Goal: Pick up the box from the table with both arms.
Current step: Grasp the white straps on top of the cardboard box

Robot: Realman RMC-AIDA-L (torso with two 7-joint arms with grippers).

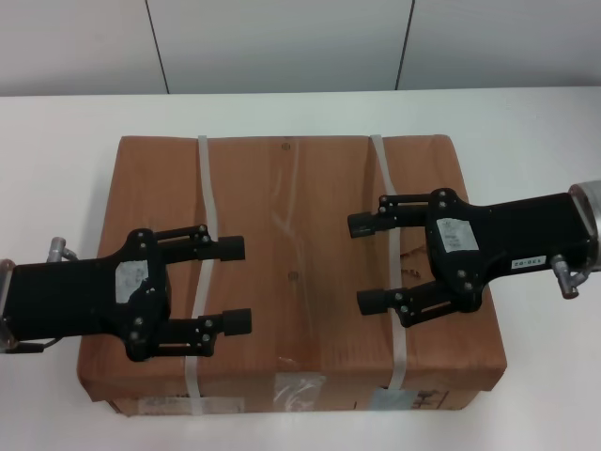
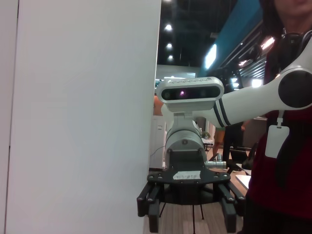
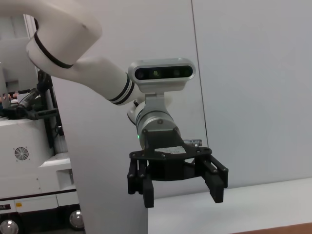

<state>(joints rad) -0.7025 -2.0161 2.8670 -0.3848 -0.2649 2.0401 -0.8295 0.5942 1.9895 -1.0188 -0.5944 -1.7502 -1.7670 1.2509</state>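
Note:
The box [image 1: 291, 216] in brown paper lies flat on the white table [image 1: 56, 169], with two whitish straps [image 1: 203, 178] across it and labels and clear tape on its near side [image 1: 300, 390]. My left gripper [image 1: 237, 285] is open and empty over the box's left half, its fingers pointing to the middle. My right gripper [image 1: 363, 263] is open and empty over the right half, facing the left one. The left wrist view shows the right gripper [image 2: 191, 214] head-on and open. The right wrist view shows the left gripper [image 3: 183, 195] head-on and open.
A pale panelled wall [image 1: 282, 42] runs behind the table's far edge. White tabletop shows on both sides of the box. A person in a dark red top [image 2: 282, 185] stands beyond the right arm in the left wrist view.

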